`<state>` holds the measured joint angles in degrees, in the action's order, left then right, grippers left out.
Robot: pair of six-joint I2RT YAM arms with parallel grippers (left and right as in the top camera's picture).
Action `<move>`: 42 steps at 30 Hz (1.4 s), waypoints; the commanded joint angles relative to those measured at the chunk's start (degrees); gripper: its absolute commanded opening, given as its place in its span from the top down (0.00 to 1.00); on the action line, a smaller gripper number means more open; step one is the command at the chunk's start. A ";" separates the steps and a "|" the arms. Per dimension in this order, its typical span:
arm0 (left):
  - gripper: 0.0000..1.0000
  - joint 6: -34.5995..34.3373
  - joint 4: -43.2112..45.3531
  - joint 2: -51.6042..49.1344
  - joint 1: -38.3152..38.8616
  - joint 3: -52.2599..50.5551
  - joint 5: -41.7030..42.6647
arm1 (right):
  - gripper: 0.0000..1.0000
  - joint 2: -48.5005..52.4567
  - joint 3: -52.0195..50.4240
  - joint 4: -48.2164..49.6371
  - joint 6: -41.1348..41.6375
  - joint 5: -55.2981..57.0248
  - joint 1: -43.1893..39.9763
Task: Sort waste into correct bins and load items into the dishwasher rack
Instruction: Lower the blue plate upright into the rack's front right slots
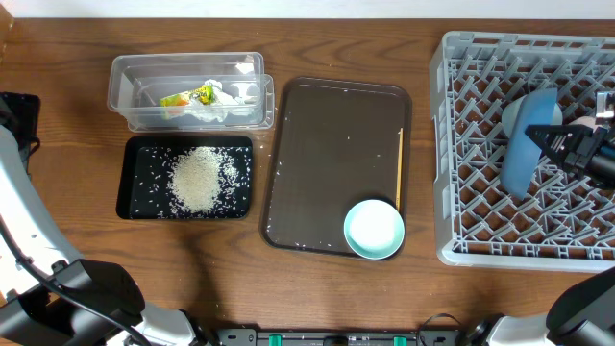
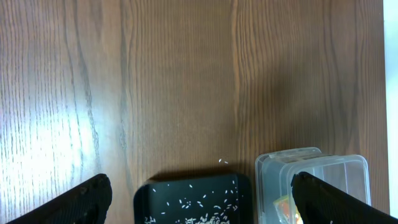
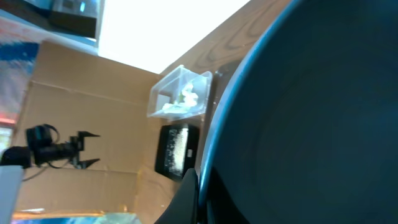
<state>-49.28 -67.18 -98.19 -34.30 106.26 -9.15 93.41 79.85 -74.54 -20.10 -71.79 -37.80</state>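
Presently the large dark-blue round plate (image 1: 524, 159) is held on edge by the right claw (image 1: 550, 139) within the grey lattice dishwasher rack (image 1: 461, 221) at the surface's right edge, presumably to slot between pegs; the left claw (image 2: 200, 193) is spread wide.

On my overhead view, the tub (image 1: 187, 91) sits at the far left of the table (image 1: 58, 48), with the wrapper (image 1: 202, 99) inside it; just in front of the tub lies the shallow tray (image 1: 130, 207), the rice heap (image 1: 199, 179) in its middle; right of both, at the centre, I see the serving tray (image 1: 327, 144); a bowl (image 1: 374, 229) rests on its near right corner; the stick (image 1: 400, 168) lies along its right edge, behind the bowl; at the far right stands the rack (image 1: 461, 144), the plate (image 1: 527, 144) on edge inside it.
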 commanded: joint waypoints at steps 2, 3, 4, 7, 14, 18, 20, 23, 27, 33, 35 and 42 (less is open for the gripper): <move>0.06 0.33 -0.28 -0.31 -0.13 -0.07 -0.28 | 0.99 1.77 -0.07 -2.78 0.33 -1.27 -0.07; 0.06 0.33 -0.28 -0.31 -0.13 -0.07 -0.28 | 0.99 1.75 -0.07 -3.30 0.33 -1.27 -0.11; 0.06 0.33 -0.28 -0.31 -0.13 -0.07 -0.28 | 0.99 1.73 -0.07 -3.89 0.33 -1.27 -0.11; 0.06 0.33 -0.28 -0.31 -0.13 -0.07 -0.28 | 0.99 1.68 -0.07 -4.92 0.33 -0.39 -0.11; 0.06 0.33 -0.28 -0.31 -0.13 -0.07 -0.31 | 0.99 0.04 -0.04 -5.57 1.55 5.53 -2.16; 0.06 0.33 -0.28 -0.31 -0.13 -0.07 -0.28 | 0.99 -2.69 -0.04 -4.52 6.60 14.58 -4.28; 0.06 0.33 -0.28 -0.31 -0.13 -0.07 -0.28 | 0.99 -4.42 -0.04 -3.82 10.32 20.79 -5.07; 0.06 0.33 -0.28 -0.31 -0.13 -0.07 -0.28 | 0.99 -6.84 -0.04 -2.40 15.21 29.35 -5.73; 0.06 0.33 -0.28 -0.31 -0.13 -0.07 -0.31 | 0.99 -9.16 -0.04 -0.35 21.18 38.97 -5.75; 0.05 0.33 -0.31 -0.31 -0.13 -0.07 -0.31 | 0.96 -9.42 -0.04 0.50 26.32 48.04 -5.75; 0.06 0.33 -0.28 -0.31 -0.13 -0.07 -0.28 | 0.95 -9.42 -0.04 0.90 29.14 51.93 -5.75; 0.06 0.33 -0.28 -0.31 -0.13 -0.07 -0.28 | 0.89 -9.42 -0.04 1.90 34.60 58.62 -5.75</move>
<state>-49.28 -67.18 -98.19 -34.30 106.26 -9.15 81.67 82.52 -70.89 9.30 -42.81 -42.15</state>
